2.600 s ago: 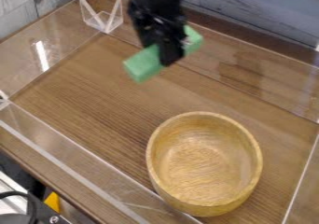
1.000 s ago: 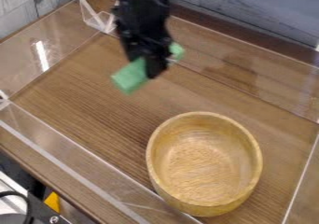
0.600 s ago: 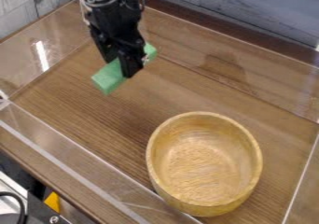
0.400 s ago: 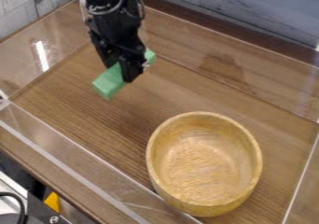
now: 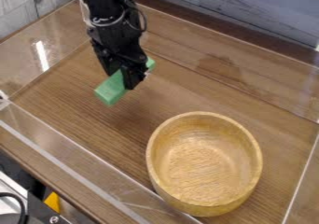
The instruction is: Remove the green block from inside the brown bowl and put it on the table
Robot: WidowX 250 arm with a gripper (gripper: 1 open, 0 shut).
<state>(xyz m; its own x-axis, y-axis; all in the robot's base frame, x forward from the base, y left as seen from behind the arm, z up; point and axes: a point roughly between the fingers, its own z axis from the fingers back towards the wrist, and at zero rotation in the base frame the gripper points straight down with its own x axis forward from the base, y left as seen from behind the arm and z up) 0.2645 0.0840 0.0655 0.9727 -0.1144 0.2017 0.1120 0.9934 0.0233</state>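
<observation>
Block: small elongated matte green block [image 5: 114,88], held tilted, its lower end toward the near left, its upper end sticking out past the fingers toward the far right; it is out of the bowl, over the left half of the tabletop. Whether its low end touches the wood cannot be told.
Gripper: black gripper [image 5: 129,74] pointing steeply down, jaws clamped on the block's upper part.
Arm: black arm [image 5: 104,8] rising from the gripper out of the top of the view.
Bowl: round shallow bowl of light tan wood [image 5: 206,163], thick rim, visible grain, nothing inside; it sits at the near right, well apart from the block.
Table: flat brown wood-grain tabletop [image 5: 200,83].
Walls: clear acrylic walls [image 5: 56,162] along the table's edges.
</observation>
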